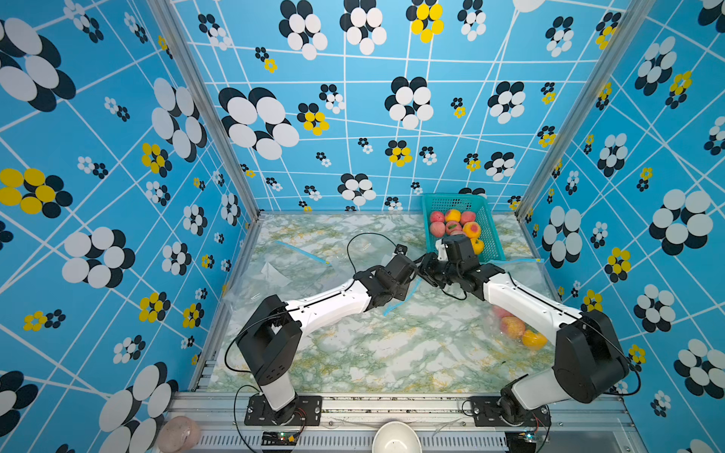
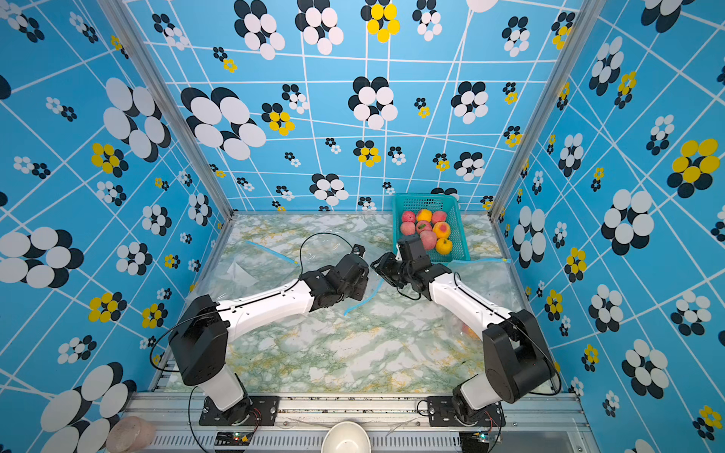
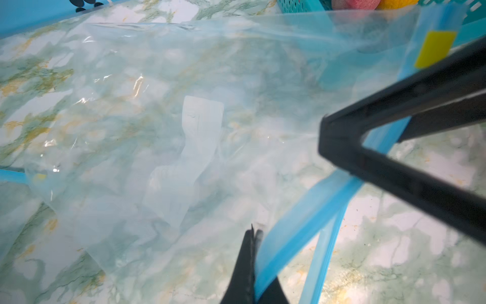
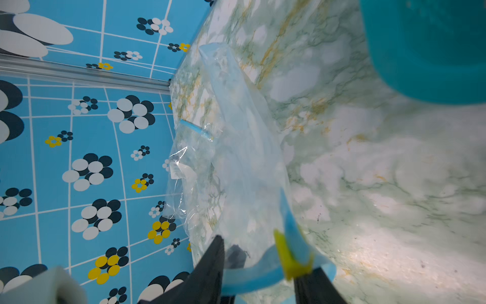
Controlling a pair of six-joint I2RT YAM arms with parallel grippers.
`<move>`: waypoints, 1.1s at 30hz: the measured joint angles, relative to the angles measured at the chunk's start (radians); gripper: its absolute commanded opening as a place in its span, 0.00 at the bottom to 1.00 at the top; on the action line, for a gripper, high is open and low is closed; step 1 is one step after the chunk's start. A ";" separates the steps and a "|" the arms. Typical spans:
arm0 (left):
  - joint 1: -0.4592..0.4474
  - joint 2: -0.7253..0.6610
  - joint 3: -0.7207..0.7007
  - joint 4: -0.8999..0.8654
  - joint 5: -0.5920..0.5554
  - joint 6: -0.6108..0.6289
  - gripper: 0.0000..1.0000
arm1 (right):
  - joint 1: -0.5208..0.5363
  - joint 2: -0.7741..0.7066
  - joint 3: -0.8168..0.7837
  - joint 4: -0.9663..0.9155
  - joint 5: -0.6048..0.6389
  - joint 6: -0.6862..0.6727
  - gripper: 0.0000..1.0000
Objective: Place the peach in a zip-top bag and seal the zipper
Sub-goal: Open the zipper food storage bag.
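Your left tool (image 3: 253, 234) was pinched shut on the blue zipper edge (image 3: 302, 223) of the clear zip-top bag (image 3: 157, 131) on the surface (image 1: 392, 345). Your right tool (image 4: 259, 256) stood part open, with the yellow slider (image 4: 289, 258) loose between its jaws. The peaches (image 1: 451, 225) sat in the teal basket (image 1: 488, 231). A second bag (image 1: 510, 327) under the right arm held more fruit.
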 measured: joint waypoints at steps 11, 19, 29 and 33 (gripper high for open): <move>0.036 -0.047 0.023 -0.037 0.154 -0.037 0.00 | 0.068 -0.028 -0.027 -0.005 -0.045 -0.197 0.57; 0.039 -0.047 0.042 -0.049 0.169 -0.064 0.00 | 0.074 -0.009 -0.075 0.028 0.020 -0.188 0.59; 0.047 -0.047 0.047 -0.050 0.173 -0.101 0.00 | -0.008 -0.161 -0.174 0.025 0.033 -0.200 0.63; 0.047 -0.047 0.055 -0.046 0.190 -0.124 0.00 | 0.016 -0.146 -0.262 0.118 0.015 -0.177 0.63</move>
